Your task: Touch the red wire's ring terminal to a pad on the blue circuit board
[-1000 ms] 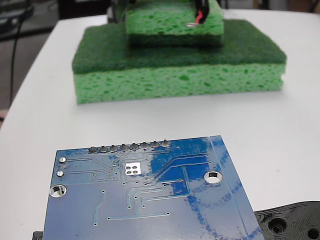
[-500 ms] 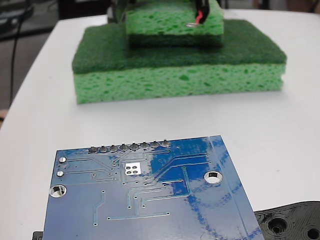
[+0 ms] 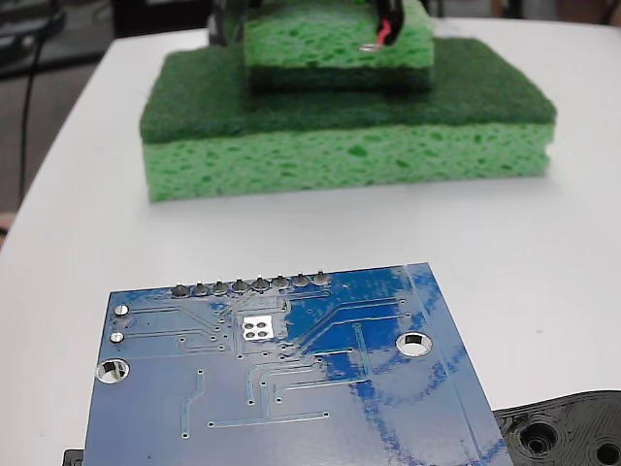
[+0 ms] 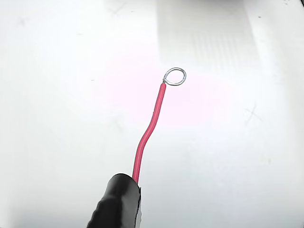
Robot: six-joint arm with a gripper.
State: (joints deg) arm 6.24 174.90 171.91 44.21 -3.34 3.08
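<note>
The blue circuit board [image 3: 291, 398] lies in the foreground of the fixed view, with its small silvery square pad [image 3: 257, 327] near the row of grey solder bumps. Far behind it, at the top of that view, the red wire [image 3: 386, 34] hangs from a black sleeve [image 3: 390, 12], and its ring terminal [image 3: 369, 46] shows in front of the upper green sponge. In the wrist view the red wire [image 4: 149, 128] curves up out of the black sleeve [image 4: 116, 204] to the silver ring terminal [image 4: 175, 76] over a bare white surface. No gripper fingers show.
Two green sponges are stacked between wire and board: a large one [image 3: 340, 146] and a smaller one [image 3: 330, 44] on top. A black plastic piece with holes [image 3: 572, 432] lies at the board's right corner. The white table's edge [image 3: 68, 126] runs along the left.
</note>
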